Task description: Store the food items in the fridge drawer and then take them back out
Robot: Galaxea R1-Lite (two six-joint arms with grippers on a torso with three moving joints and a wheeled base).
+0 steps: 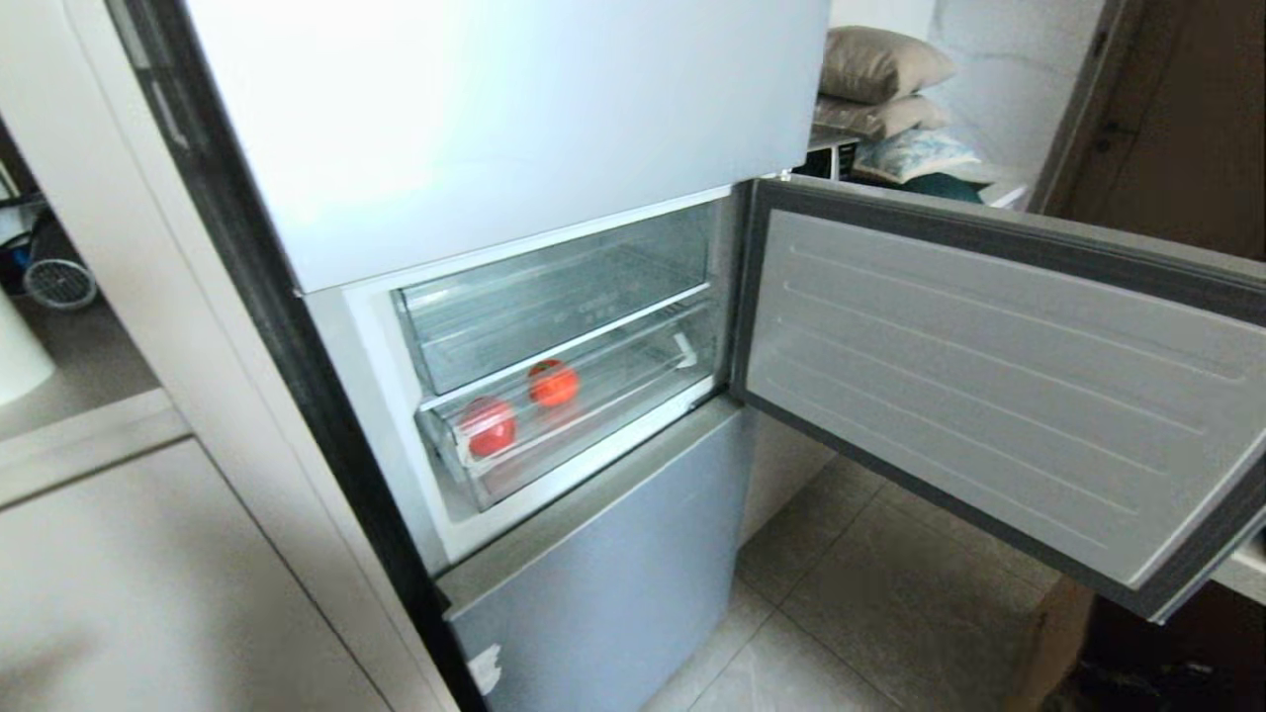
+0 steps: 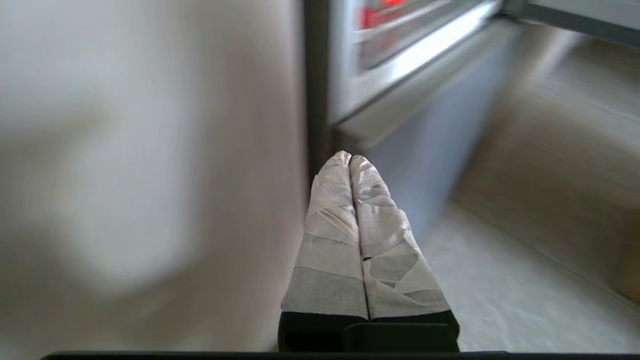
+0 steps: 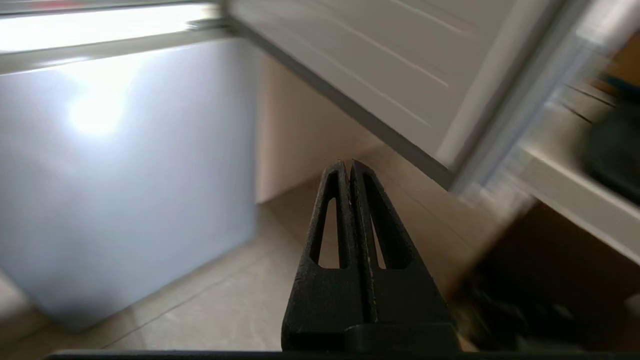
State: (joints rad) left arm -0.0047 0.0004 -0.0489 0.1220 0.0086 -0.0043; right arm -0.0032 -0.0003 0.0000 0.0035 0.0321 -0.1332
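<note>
- A pale blue-grey fridge (image 1: 514, 129) is standing with its middle door (image 1: 999, 386) swinging wide open to the right, ribbed inner panel facing the camera.
- Inside the open compartment, two clear drawers are sitting one above the other; the lower one, the fridge drawer (image 1: 584, 425), is resting nearly flush in its slot with its thick clear front lip facing out.
- Two round food items are lying inside that lower drawer: an orange-red food item (image 1: 553, 383) toward the middle, and a red food item (image 1: 489, 426) just beside it, nearer the drawer's left front corner. The pair are sitting close together but apart.
- The upper clear drawer (image 1: 554, 297) is showing nothing inside.
- Neither arm is appearing in the head view.
- The left tool (image 2: 350, 159), its fingers wrapped in pale tape, is hanging low beside the fridge's dark left edge, pointing toward the closed bottom door (image 1: 613, 564); its fingers are pressing together with nothing between them.
- The right tool (image 3: 348, 164), bare black, is hovering above the tiled floor (image 1: 851, 593) under the open door's lower edge; its fingers are likewise meeting at the tips, holding nothing.
- Pillows (image 1: 880, 89) are lying stacked in the room behind the fridge.
</note>
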